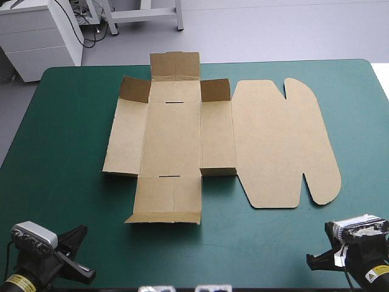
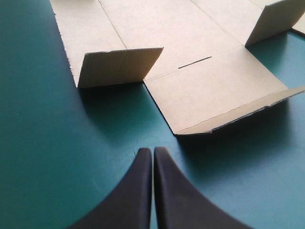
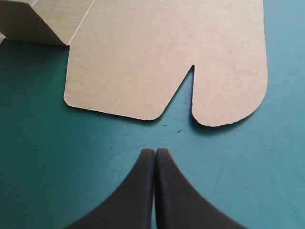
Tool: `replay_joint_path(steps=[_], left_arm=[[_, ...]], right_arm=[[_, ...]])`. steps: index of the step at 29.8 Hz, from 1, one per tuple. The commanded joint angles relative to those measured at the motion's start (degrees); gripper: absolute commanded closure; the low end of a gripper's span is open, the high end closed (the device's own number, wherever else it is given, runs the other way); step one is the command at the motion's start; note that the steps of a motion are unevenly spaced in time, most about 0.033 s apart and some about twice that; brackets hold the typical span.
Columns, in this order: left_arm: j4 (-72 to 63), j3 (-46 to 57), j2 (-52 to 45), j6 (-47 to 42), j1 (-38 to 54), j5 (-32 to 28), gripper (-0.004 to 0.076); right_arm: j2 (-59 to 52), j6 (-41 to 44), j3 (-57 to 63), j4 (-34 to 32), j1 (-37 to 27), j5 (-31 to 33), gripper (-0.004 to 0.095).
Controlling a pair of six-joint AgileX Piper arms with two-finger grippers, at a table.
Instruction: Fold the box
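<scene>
The teal-green table point(image 1: 67, 121) carries the brown box point(image 1: 173, 137) opened out near its middle, with the small flaps a little raised and the rounded lid point(image 1: 279, 146) flat toward the right. The left gripper point(image 2: 152, 151), black fingers pressed together, points at the box's near flap point(image 2: 219, 90) without touching it. The right gripper point(image 3: 155, 151), fingers also together, sits just short of the lid's notched edge.

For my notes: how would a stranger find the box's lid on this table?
On the teal-green table lies a brown box, mostly flat. The lid is its widest panel, toward the table's right edge. It alone has rounded corners and two notches.
</scene>
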Motion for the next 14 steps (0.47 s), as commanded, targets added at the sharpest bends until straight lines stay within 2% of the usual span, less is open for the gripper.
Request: replay_joint_path(steps=[1, 10, 14], left_arm=[[-0.5, -1.8, 1.1, -0.1, -0.1, -4.1, 0.0731], [-0.2, -1.9, 1.2, -0.1, -0.1, -3.9, 0.0731], [-0.2, -6.0, 3.0, -0.3, -0.1, -3.8, 0.0731]], right_arm=[[1.1, -0.3, -1.6, 0.2, 0.1, -3.4, 0.0927], [1.1, -0.3, -1.6, 0.2, 0.1, -3.4, 0.0927], [1.1, -0.3, -1.6, 0.2, 0.1, -3.4, 0.0927]])
